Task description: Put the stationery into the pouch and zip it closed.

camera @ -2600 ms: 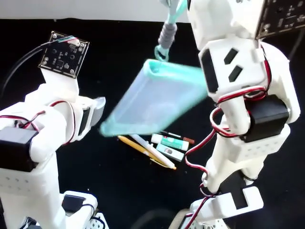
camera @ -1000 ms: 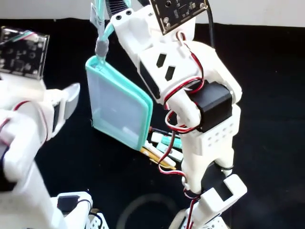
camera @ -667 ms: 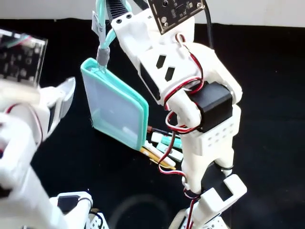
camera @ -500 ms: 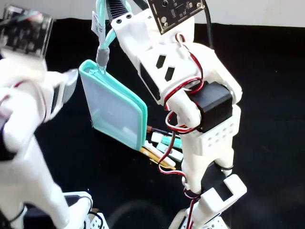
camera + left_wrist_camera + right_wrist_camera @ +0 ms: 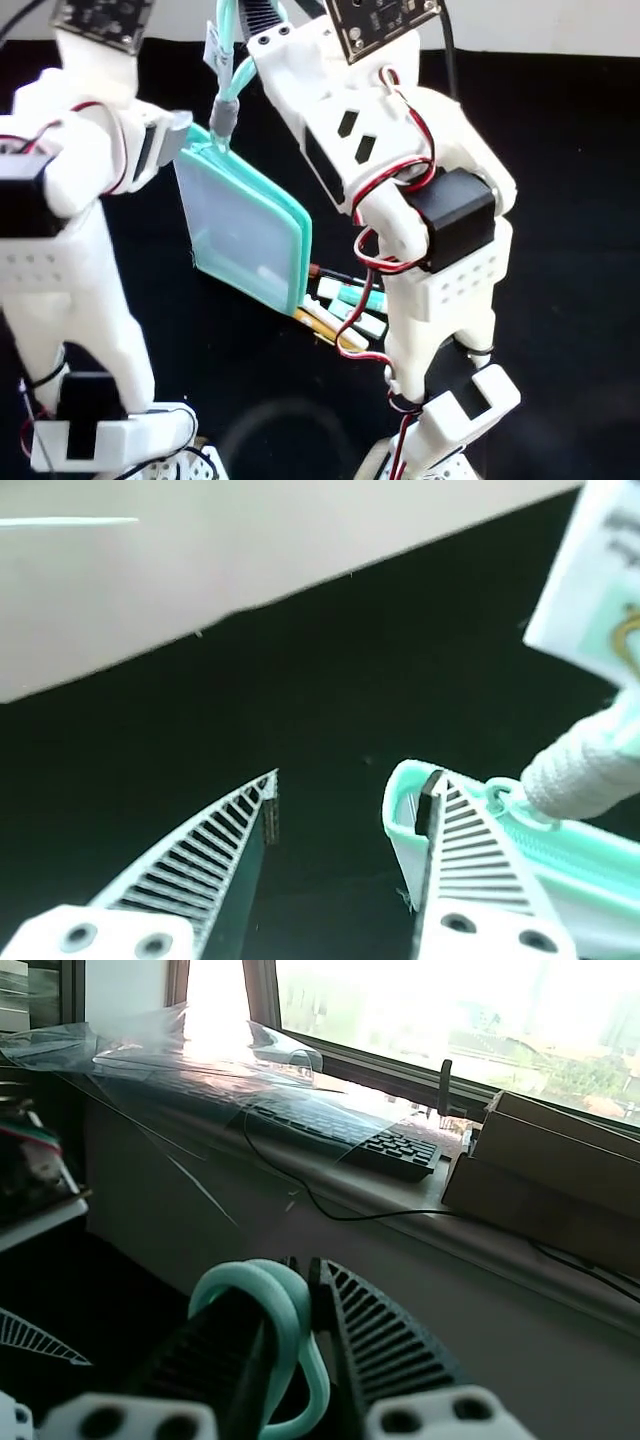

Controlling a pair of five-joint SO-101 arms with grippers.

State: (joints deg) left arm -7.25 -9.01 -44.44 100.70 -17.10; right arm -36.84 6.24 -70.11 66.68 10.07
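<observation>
Right end effector [image 5: 303, 1272] clamped on loop [image 5: 262, 1295]; pouch [image 5: 245, 228] hangs above stationery [image 5: 345, 305]. Left end effector [image 5: 352, 778], jaws apart, at pouch's upper corner.

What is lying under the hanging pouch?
Stationery lies on the black table below the pouch corner: a yellow pencil, white-and-teal sticks. The pouch and the right arm cover their ends.
</observation>
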